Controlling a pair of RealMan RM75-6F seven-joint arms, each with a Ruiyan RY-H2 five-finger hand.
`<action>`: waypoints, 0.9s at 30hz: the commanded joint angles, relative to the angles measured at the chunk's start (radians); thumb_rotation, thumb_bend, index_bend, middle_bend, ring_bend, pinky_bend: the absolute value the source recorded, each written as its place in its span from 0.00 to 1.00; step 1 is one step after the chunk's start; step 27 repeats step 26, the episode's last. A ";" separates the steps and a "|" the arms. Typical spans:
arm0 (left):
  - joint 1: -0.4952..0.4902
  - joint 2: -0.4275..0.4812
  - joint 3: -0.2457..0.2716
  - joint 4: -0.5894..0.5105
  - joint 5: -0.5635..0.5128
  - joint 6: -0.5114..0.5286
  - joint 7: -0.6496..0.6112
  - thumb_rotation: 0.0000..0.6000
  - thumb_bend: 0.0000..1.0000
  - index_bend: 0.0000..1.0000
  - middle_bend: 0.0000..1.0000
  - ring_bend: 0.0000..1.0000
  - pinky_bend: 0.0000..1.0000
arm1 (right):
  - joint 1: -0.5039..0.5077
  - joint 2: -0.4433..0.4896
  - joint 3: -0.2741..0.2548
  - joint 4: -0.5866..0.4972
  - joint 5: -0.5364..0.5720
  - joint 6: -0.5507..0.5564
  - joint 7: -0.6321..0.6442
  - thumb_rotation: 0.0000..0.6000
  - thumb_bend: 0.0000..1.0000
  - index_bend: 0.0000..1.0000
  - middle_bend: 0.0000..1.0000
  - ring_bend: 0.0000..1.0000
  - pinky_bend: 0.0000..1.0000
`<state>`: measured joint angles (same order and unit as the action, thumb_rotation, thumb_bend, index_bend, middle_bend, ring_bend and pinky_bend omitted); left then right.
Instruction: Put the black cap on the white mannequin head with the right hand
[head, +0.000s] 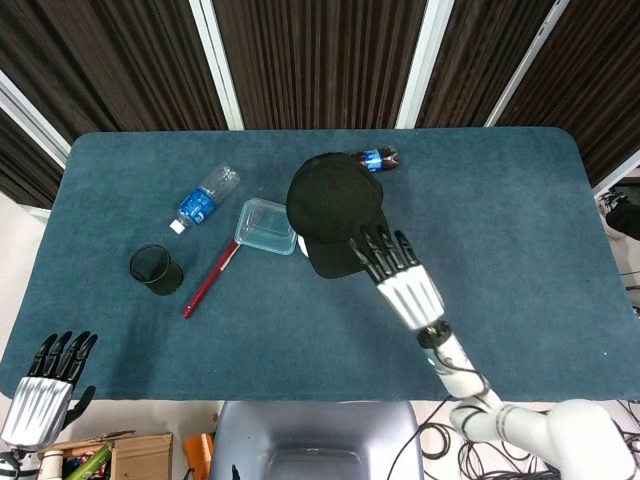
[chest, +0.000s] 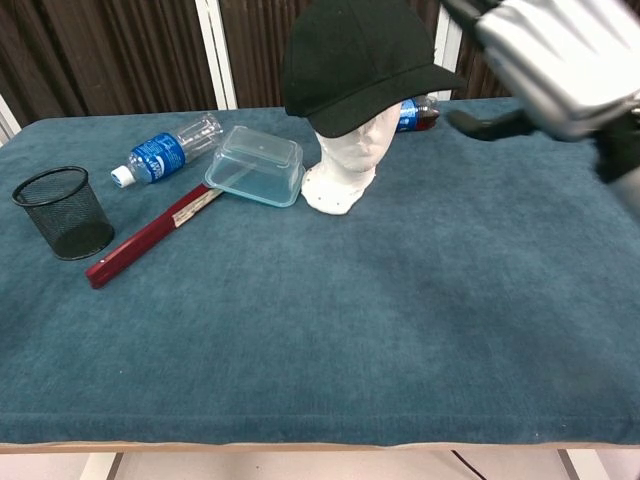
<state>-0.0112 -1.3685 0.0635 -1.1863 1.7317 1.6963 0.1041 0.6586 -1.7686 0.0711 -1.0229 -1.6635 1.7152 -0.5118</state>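
The black cap (chest: 355, 62) sits on the white mannequin head (chest: 350, 160), its brim pointing toward the front right and covering the face down to the nose. From the head view the cap (head: 337, 212) hides the mannequin almost entirely. My right hand (head: 402, 279) has come off the cap and hovers just in front of the brim, fingers spread and empty; in the chest view the right hand (chest: 560, 62) is large at the upper right, apart from the cap. My left hand (head: 42, 388) hangs off the table's front left corner, fingers straight and holding nothing.
A clear plastic container (chest: 256, 165) lies just left of the mannequin base. A red flat stick (chest: 150, 235), a black mesh cup (chest: 62, 212) and a lying water bottle (chest: 168, 149) are to the left. A dark-capped bottle (chest: 415, 112) lies behind the mannequin.
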 joint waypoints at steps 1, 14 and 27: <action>0.002 0.002 -0.003 -0.003 -0.001 0.008 -0.013 1.00 0.32 0.00 0.13 0.08 0.11 | -0.137 0.137 -0.072 -0.168 -0.012 0.079 -0.021 1.00 0.15 0.00 0.07 0.07 0.25; -0.011 0.047 -0.078 -0.095 -0.066 0.024 -0.101 1.00 0.32 0.00 0.09 0.04 0.08 | -0.582 0.513 -0.226 -0.522 0.337 0.072 0.247 1.00 0.15 0.00 0.00 0.00 0.08; -0.038 0.080 -0.062 -0.200 -0.121 -0.115 0.012 1.00 0.33 0.00 0.09 0.04 0.08 | -0.620 0.558 -0.182 -0.504 0.250 0.036 0.340 1.00 0.15 0.00 0.00 0.00 0.06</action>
